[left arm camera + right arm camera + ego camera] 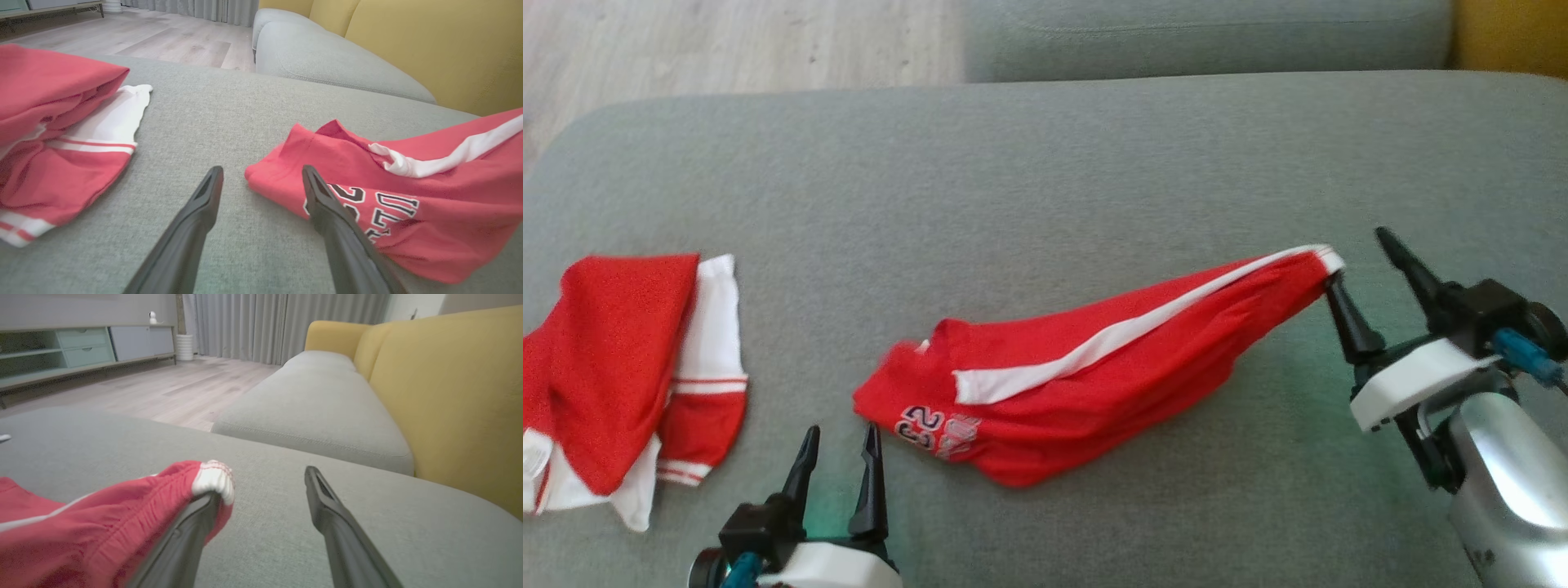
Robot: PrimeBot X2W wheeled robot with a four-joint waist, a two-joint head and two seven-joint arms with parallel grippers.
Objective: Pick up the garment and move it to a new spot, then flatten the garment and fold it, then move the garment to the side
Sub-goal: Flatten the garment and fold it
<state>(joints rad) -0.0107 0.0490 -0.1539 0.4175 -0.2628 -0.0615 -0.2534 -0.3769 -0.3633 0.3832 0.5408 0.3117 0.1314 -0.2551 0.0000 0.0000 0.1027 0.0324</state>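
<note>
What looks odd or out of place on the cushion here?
The red garment hangs by its white-edged end from one finger of the right gripper, whose jaws stand open. That end is propped off the grey cushion, stretched, not lying flat.

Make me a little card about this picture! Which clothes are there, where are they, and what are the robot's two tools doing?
surface: grey cushion
main item: striped garment, red with a white stripe, crumpled, in the middle
its right end: raised, draped over the right tool
right tool: open, not clamping
left tool: open, beside the printed left end; contact unclear
other item: second garment, red and white, heaped at far left
</note>
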